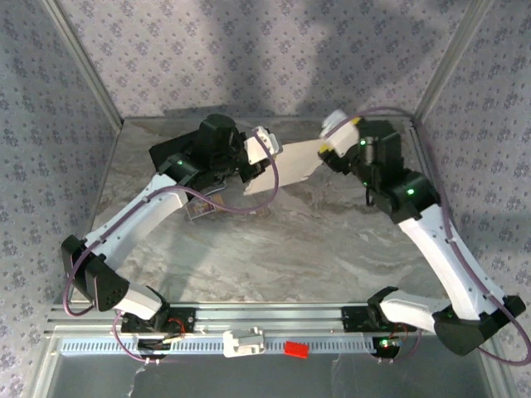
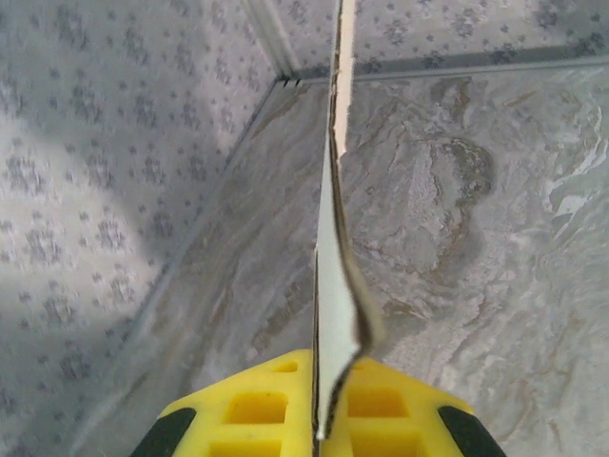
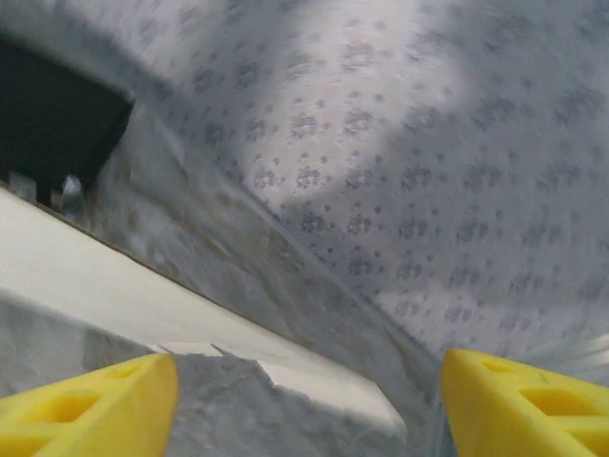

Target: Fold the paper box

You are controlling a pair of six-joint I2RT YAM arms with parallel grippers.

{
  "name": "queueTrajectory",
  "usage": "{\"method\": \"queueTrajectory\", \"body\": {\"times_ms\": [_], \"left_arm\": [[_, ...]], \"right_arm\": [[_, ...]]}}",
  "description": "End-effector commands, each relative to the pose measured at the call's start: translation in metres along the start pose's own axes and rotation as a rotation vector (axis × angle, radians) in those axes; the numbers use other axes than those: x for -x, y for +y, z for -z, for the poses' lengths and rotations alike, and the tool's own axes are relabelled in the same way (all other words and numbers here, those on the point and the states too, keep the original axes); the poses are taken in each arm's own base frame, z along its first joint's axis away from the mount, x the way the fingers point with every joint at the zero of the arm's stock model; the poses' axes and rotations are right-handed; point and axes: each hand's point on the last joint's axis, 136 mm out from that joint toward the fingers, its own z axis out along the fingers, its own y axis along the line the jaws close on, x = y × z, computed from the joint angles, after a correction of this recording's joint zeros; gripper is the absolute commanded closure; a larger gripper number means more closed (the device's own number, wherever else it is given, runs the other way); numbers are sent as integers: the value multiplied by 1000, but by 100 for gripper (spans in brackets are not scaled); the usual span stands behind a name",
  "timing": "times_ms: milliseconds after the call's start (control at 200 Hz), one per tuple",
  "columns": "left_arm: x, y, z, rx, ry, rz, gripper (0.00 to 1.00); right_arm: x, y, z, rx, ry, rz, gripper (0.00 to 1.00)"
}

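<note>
We note L arm (image 1: 141, 207) and R arm (image 1: 440, 240) angled inward over desk (image 1: 274, 249) rear, L jaws pinching paper box (image 1: 286, 168) edge, R jaws spread wide at box's other end.

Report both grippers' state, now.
Left gripper: closed, holding the paper box by its edge.
Right gripper: open, nothing gripped.

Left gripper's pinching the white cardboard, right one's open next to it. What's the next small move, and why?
Probably nudge the right gripper toward the paper box until its edge sits between the open fingers, ready to pinch. The left gripper is shut on the sheet, seen edge-on between its fingers; the right fingers stand wide apart, the white edge just beyond them, ungripped.
</note>
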Motion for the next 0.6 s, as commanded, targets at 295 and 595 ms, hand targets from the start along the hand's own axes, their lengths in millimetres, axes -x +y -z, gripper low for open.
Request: {"method": "queueTrajectory", "body": {"times_ms": [295, 595], "left_arm": [[-23, -15, 13, -31, 29, 495, 100], [-49, -21, 11, -4, 37, 423, 100]], "right_arm": [[-21, 21, -9, 126, 350, -1821, 44], [-29, 91, -52, 142, 773, -2008, 44]]}}
